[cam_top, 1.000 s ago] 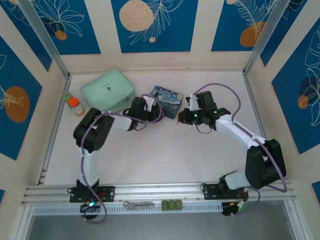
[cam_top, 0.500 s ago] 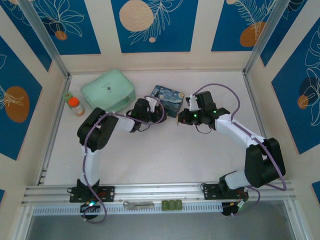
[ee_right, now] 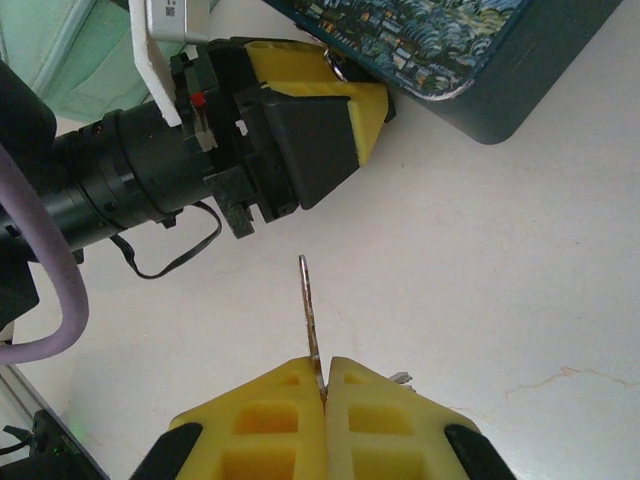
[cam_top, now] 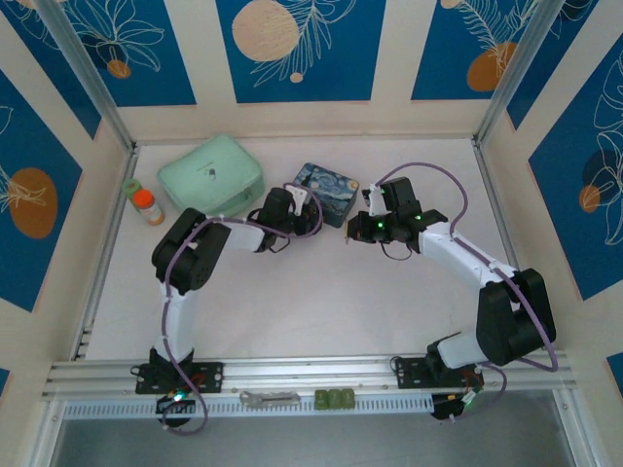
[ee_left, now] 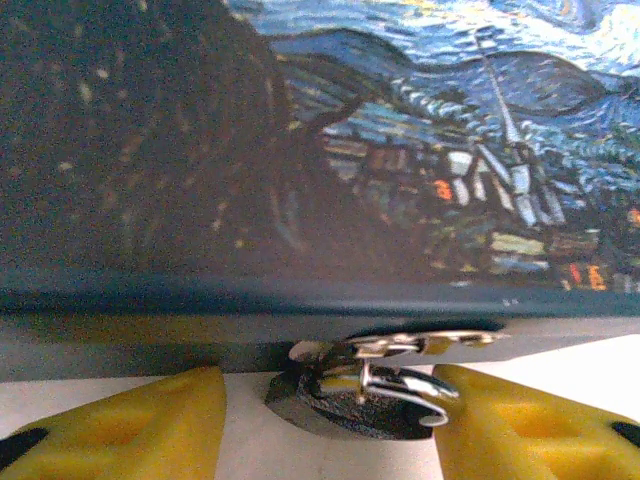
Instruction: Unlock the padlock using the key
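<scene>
Metal, both pieces: small, stiff, likely light, slippery; left jaws apart, flanking padlock point(ee_left: 345, 405), flat on desk point(ee_left: 245, 425) against blue tin point(ee_left: 400, 150); best pinched across dark body, not thin shackle point(ee_left: 410, 384); right jaws clamped on key point(ee_right: 308, 310) head, blade forward, short of padlock.

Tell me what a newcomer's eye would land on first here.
The starry-night tin stands out at the far middle of the table. In the left wrist view, the tiny padlock lies at the tin's base, between the yellow fingers of the open left gripper. The right gripper pinches the thin key, its blade pointing toward the left gripper.
</scene>
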### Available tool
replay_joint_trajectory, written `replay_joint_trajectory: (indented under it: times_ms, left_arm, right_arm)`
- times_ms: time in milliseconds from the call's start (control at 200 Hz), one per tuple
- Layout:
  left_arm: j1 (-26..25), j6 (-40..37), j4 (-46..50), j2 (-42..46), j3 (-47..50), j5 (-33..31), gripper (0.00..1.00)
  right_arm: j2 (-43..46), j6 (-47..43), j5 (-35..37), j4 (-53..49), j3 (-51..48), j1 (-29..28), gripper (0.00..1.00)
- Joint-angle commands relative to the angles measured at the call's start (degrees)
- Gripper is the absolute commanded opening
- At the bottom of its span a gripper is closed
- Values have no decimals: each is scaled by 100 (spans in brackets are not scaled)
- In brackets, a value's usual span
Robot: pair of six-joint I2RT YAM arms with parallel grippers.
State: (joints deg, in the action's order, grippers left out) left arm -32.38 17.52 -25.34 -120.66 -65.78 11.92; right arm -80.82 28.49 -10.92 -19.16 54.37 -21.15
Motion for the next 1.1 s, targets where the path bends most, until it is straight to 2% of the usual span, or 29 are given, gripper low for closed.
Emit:
replay_joint_trajectory:
  times_ms: [0, 245, 375, 465, 575, 880, 1095]
  left_arm:
    - [4, -100, 113, -325, -264, 283, 52]
    - [-5, 101, 9, -533, -545, 750, 32]
    - [-14, 301, -2, -415, -475, 805, 11]
    - [-13, 575, 186, -190, -393, 751, 9]
    - [-47, 1100, 458, 153, -257, 757, 1]
    - [-102, 1599, 1933, 619, -482, 663, 0]
    - [-143, 1563, 3492, 683, -1130, 745, 0]
  right_arm:
    - [54, -8, -69, -97, 117, -22, 0]
    - [135, -35, 0, -189, 127, -21, 0]
    - [181, -37, 28, -177, 33, -12, 0]
    - [160, -28, 18, -163, -49, 1, 0]
    - [106, -28, 41, -108, -169, 21, 0]
    - [-116, 25, -60, 94, -266, 23, 0]
    - [-266, -14, 98, 158, -254, 23, 0]
